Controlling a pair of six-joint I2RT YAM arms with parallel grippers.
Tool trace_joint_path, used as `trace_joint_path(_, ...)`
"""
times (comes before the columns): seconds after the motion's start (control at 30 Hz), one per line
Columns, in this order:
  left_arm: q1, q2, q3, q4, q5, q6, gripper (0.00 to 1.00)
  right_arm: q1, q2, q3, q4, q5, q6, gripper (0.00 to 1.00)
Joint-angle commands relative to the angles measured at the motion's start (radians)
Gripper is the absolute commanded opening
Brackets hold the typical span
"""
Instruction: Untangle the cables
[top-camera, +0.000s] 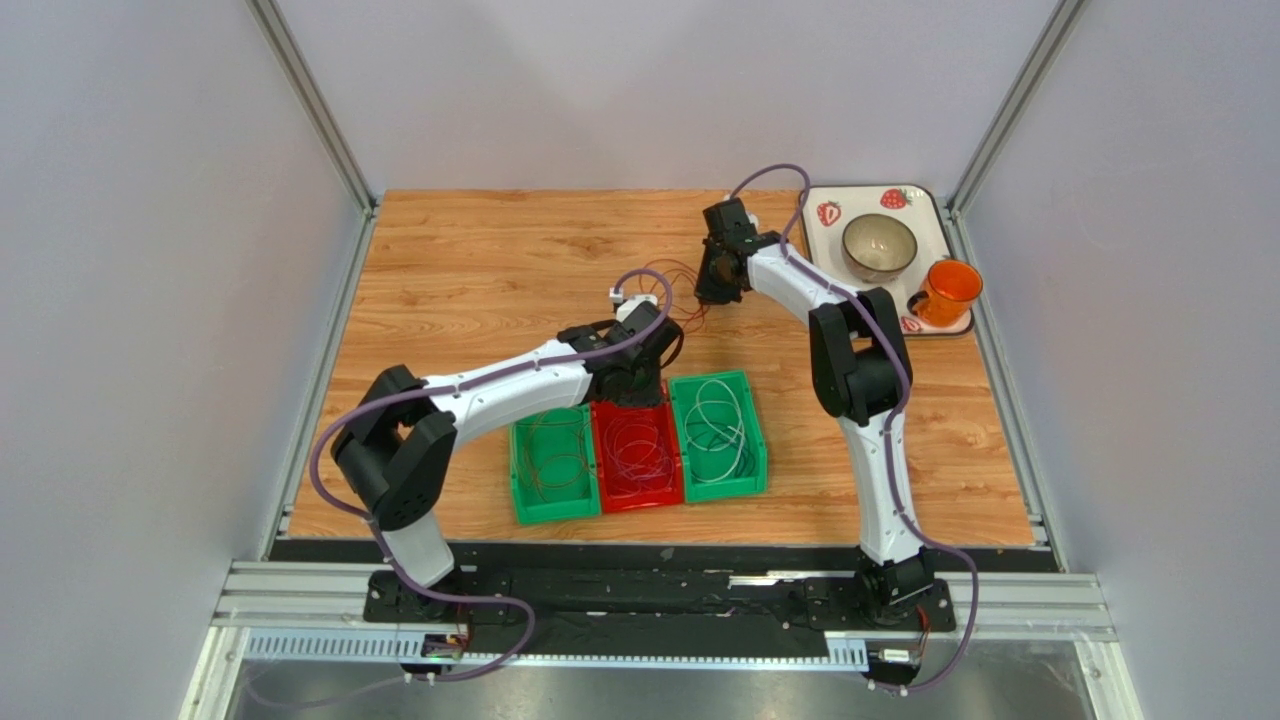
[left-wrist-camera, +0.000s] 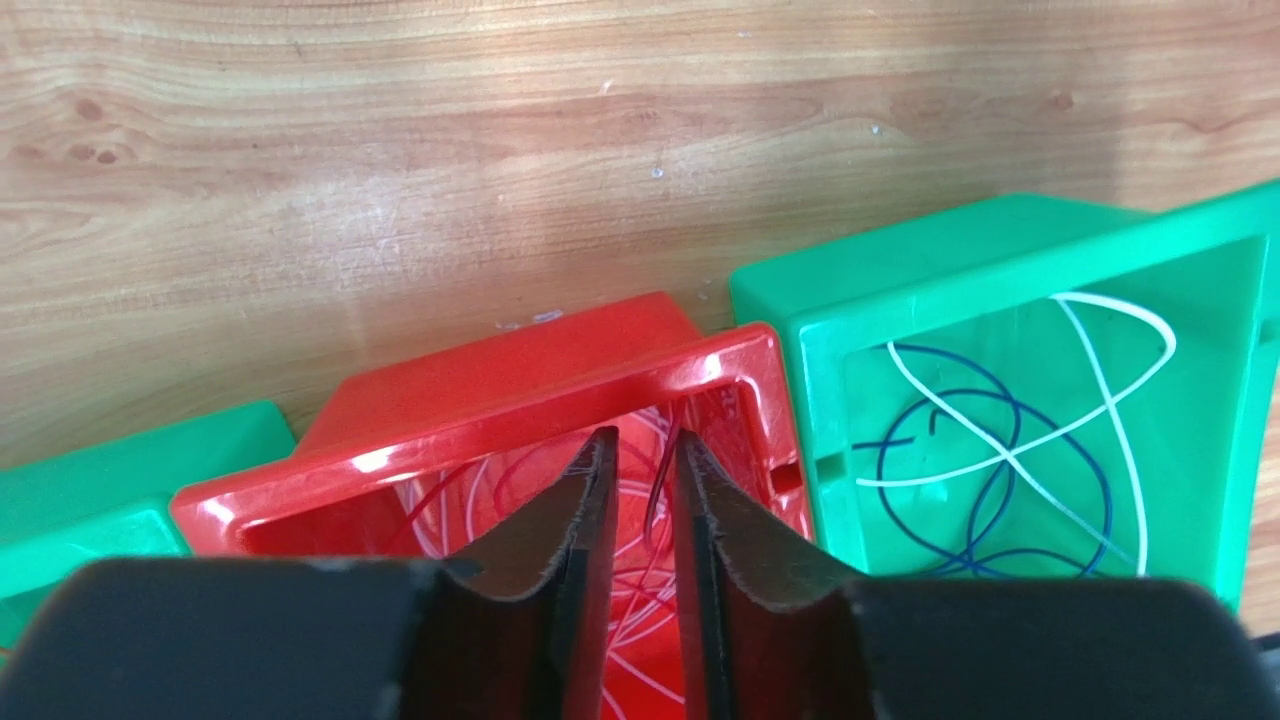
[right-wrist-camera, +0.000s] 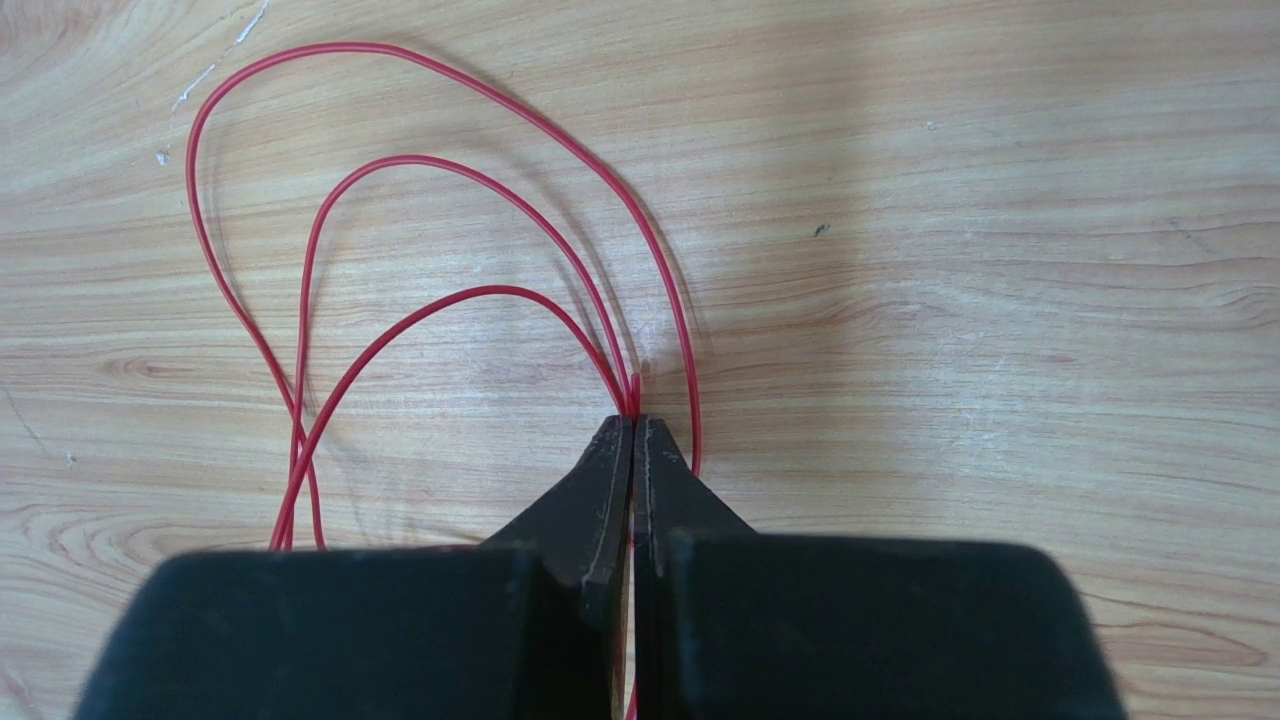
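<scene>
Near you, your left gripper (left-wrist-camera: 643, 450) hung over the red bin (left-wrist-camera: 496, 393), fingers a little apart, where a thin cable (left-wrist-camera: 655, 503) could have snagged it, and farther out your right gripper (right-wrist-camera: 633, 435) pinched the red cable (right-wrist-camera: 628, 387) on the table (right-wrist-camera: 977, 225), which could have slipped free if you tugged hard.

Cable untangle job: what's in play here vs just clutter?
Job: red cable pinched in the right tool; left tool over the red bin; green bins holding coiled cables.
Clutter: tray, bowl, orange cup.
</scene>
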Motion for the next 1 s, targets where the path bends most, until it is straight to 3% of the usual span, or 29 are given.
trace_joint_path(0.0, 0.002, -0.112, -0.016, 0.020, 0.013, 0.022, 0.34, 0.001, -0.016, -0.034, -0.042, -0.023, 0.006, 0.00)
trace_joint_path(0.27, -0.047, -0.264, -0.017, -0.020, -0.010, 0.051, 0.49, 0.001, -0.019, -0.042, -0.039, -0.021, 0.006, 0.00)
trace_joint_path(0.5, -0.060, -0.460, -0.079, -0.186, -0.105, 0.028, 0.50, 0.001, -0.022, -0.049, -0.036, -0.053, 0.006, 0.00)
trace_joint_path(0.67, -0.060, -0.557, -0.194, -0.240, -0.099, -0.014, 0.50, 0.001, -0.025, -0.055, -0.030, -0.061, 0.006, 0.00)
trace_joint_path(0.97, -0.060, -0.560, -0.287, -0.281, -0.107, -0.076, 0.51, 0.001, -0.035, -0.075, -0.022, -0.064, 0.011, 0.00)
